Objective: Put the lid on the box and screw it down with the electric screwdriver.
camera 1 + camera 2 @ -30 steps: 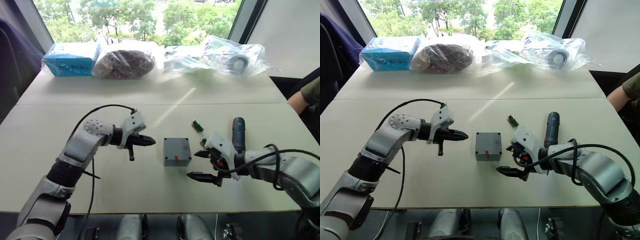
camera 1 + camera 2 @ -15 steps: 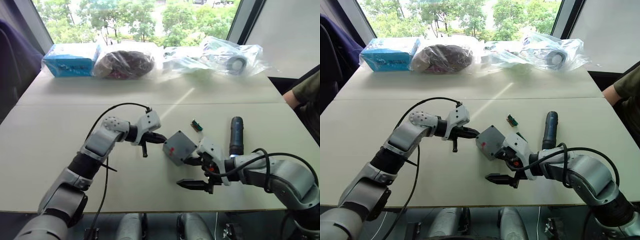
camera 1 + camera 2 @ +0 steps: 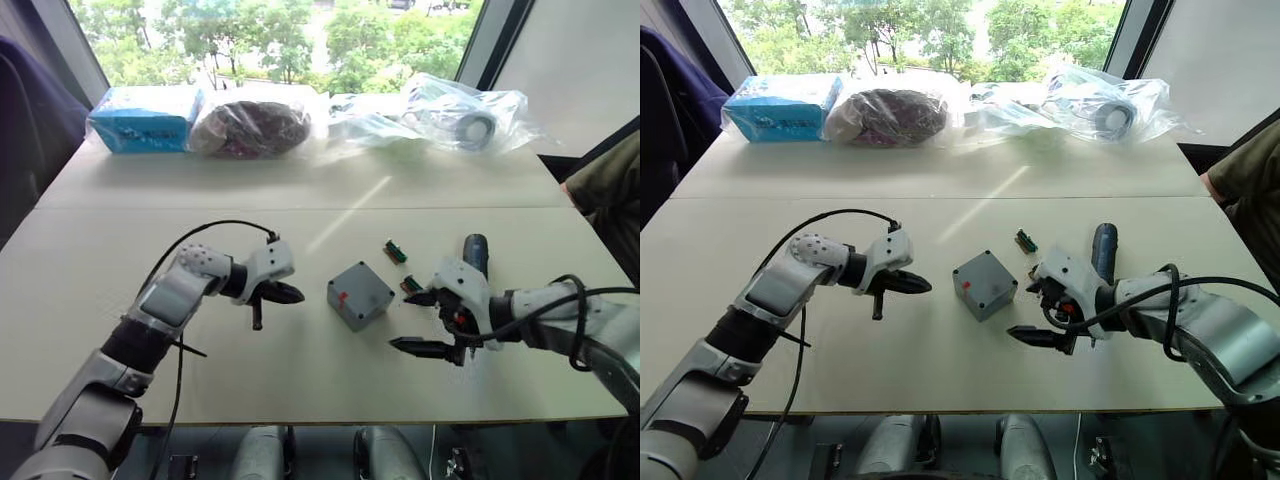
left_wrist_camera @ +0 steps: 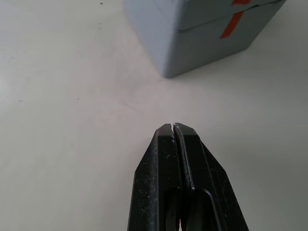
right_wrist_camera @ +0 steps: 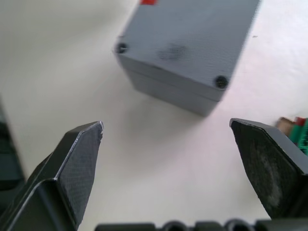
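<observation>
The small square grey plastic box [image 3: 359,295] sits on the pale bench [image 3: 300,380], turned cornerwise between the two arms, a red mark on its side. The flat grey lid [image 5: 192,41] already lies on it, a seam marking the join; two corner screw holes show in the right wrist view, whether they hold screws cannot be made out. The left gripper [image 3: 285,293] hovers just beside the box, apart from it, its black fingers [image 4: 178,163] pressed together on nothing. The right gripper [image 3: 424,322] has its fingers spread wide, empty, facing the box. The dark blue-black pen-shaped electric screwdriver [image 3: 476,252] lies behind it, partly hidden, bit unseen. A small green part [image 3: 395,251] lies nearby.
</observation>
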